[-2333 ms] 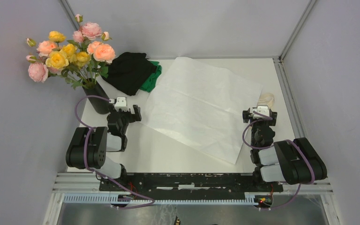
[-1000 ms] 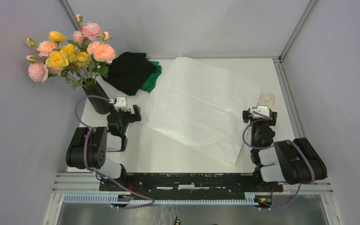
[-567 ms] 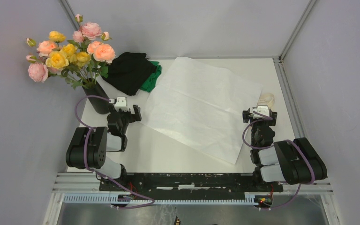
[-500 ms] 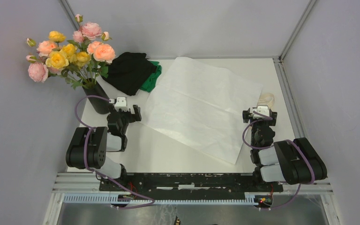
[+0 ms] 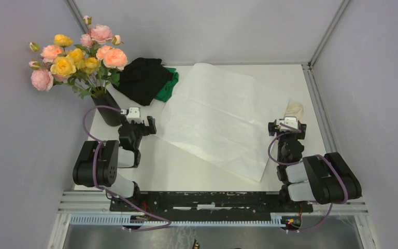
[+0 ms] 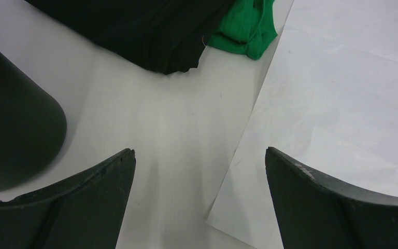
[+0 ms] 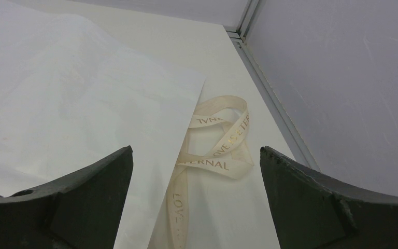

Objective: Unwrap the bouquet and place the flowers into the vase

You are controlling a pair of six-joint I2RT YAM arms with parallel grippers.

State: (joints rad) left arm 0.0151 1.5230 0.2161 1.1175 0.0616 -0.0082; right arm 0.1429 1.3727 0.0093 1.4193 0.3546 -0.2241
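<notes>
Overhead, soft pink and yellow roses stood in the matte black cylindrical vase, just left of the left gripper. Left wrist: its jaws stood wide, empty, vase at left. Right wrist: the right gripper gaped empty above a cream printed ribbon.

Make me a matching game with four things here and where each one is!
Things:
1. flowers
2. paper sheet
3. ribbon
4. cloth heap

Places:
A. spread flat across the middle of the table
B. standing in the black vase at the far left
C. piled between the vase and the paper sheet
D. lying loose along the paper sheet's right edge

Pairs: 1-B, 2-A, 3-D, 4-C
</notes>
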